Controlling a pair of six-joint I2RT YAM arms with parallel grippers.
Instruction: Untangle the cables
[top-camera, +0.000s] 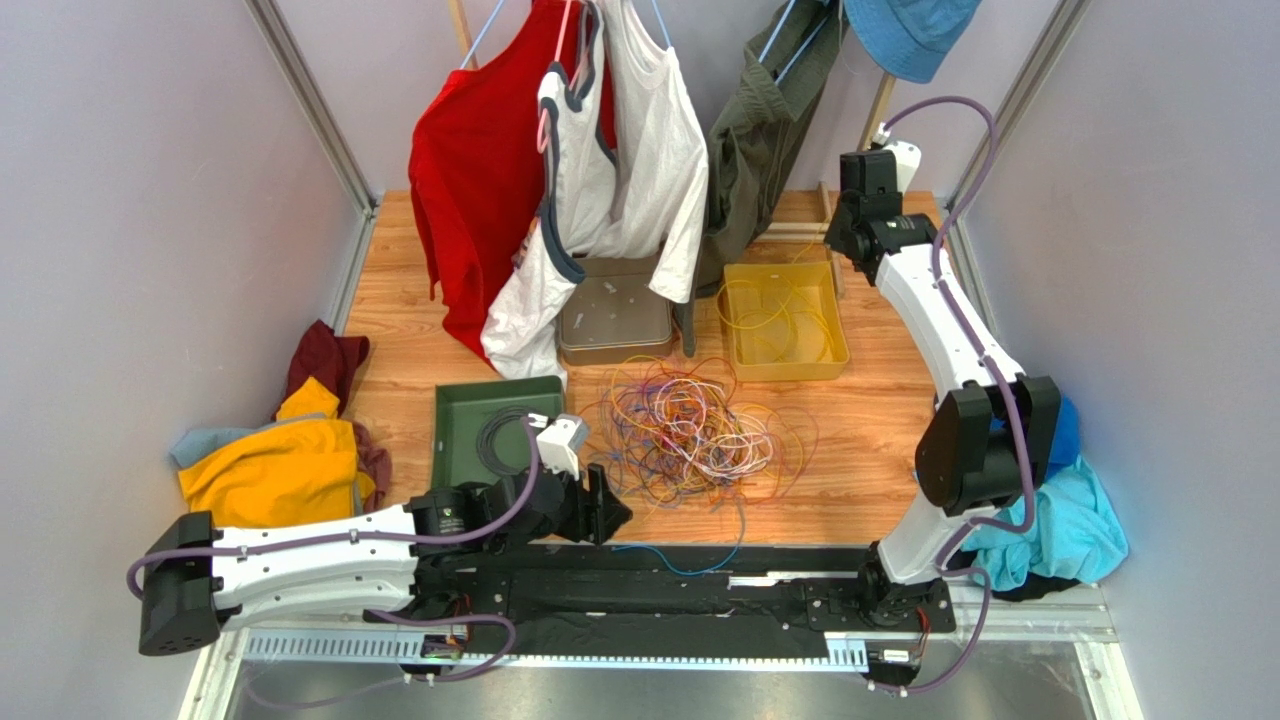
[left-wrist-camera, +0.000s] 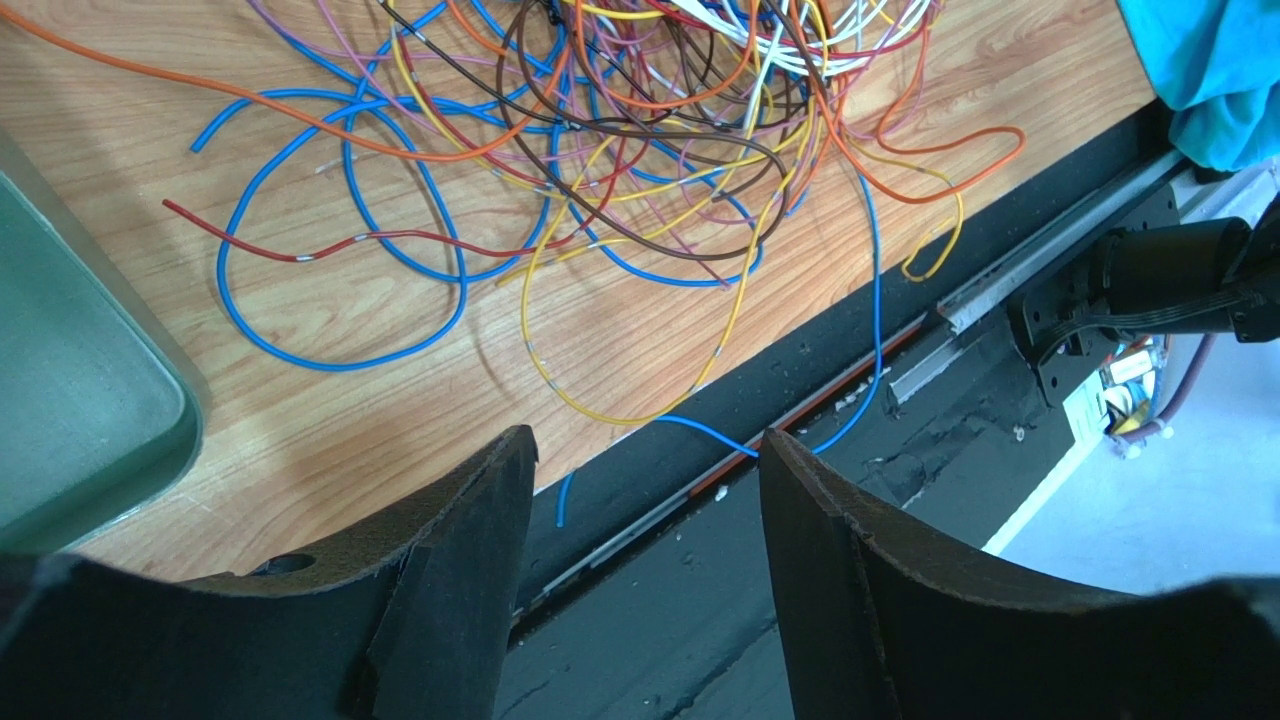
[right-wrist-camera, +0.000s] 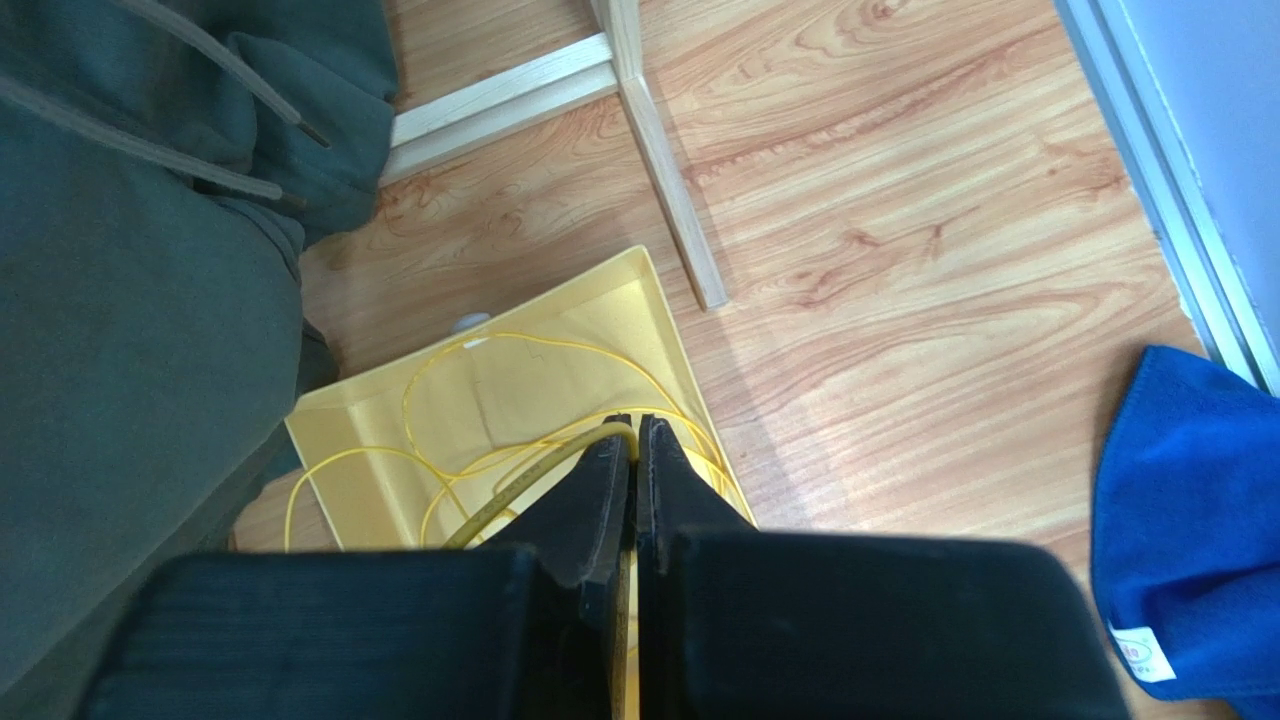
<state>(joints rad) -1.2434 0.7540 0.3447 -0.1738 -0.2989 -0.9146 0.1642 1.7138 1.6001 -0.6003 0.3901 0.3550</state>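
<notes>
Hovering, table edge (left-wrist-camera: 496, 413): left end effector (left-wrist-camera: 646, 450) spread | right end effector (right-wrist-camera: 634, 428) pinching yellow cable (right-wrist-camera: 526, 489)

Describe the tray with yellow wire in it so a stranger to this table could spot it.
On the wooden table, two trays sit below the hanging clothes. The yellow tray is the right one, under the dark green garment. Unlike the grey tray beside it, it is bright yellow and holds thin yellow wire.

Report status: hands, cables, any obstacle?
Left hand open, empty, at table edge. Right hand shut on yellow cable over yellow tray. Cable snarl tangled, centre. Nothing blocking.
</notes>
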